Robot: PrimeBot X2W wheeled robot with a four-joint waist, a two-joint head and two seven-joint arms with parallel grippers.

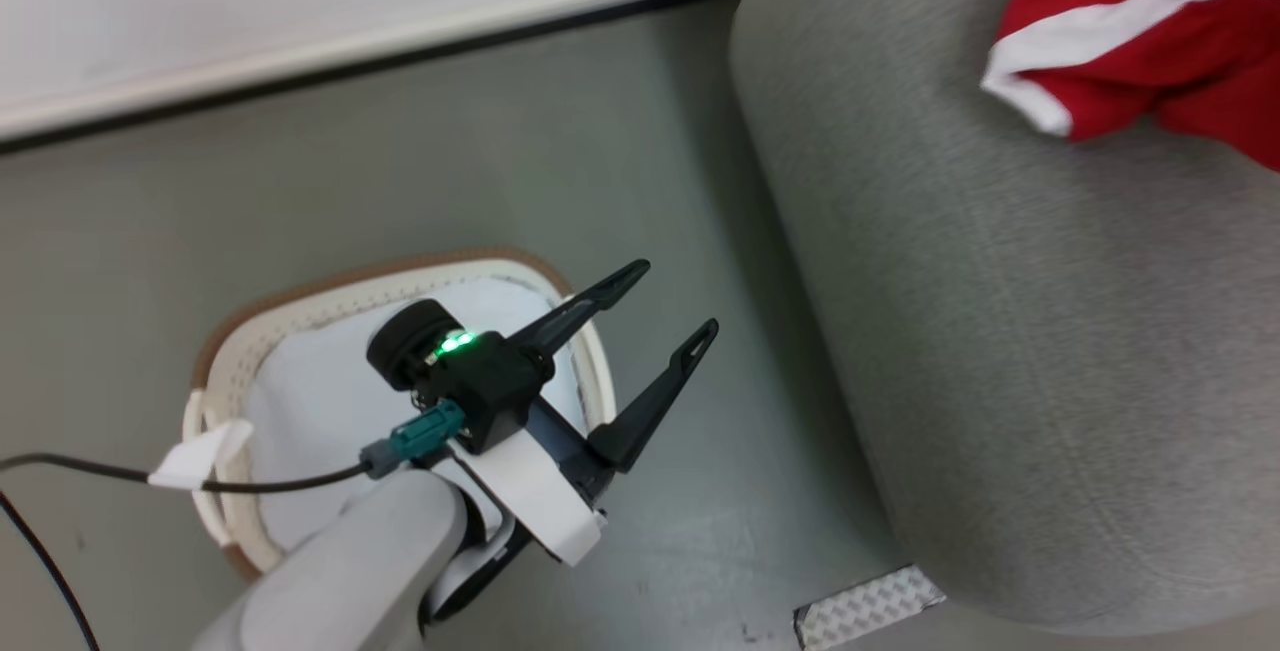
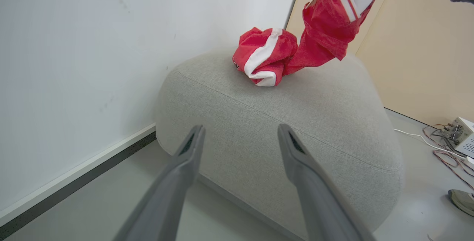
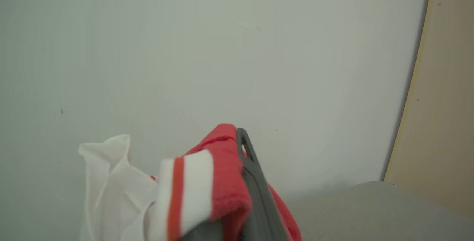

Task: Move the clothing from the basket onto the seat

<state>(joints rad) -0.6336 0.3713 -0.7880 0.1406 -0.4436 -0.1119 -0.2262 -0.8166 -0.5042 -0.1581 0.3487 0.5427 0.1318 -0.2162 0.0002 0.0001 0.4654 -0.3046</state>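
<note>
The sofa (image 1: 1000, 331) is showing grey woven fabric and a rounded, bulging edge. The clothing (image 2: 264, 57) is lying crumpled on its top, soft red cloth with white bands, and one part is hanging down onto the heap from above. The right gripper (image 3: 231, 141) is clamping a fold of this red and white cloth, its jaws closed on it in front of a plain white wall (image 3: 237, 48). The left gripper (image 1: 675, 298) is hovering over the basket (image 1: 300, 301), its jaws spread wide and holding nothing. The basket is an oval of white perforated plastic with a brown rim and a pale bottom. It is standing on the smooth grey floor (image 1: 650, 131) near the sofa, with a strip of bare floor running between them.
</note>
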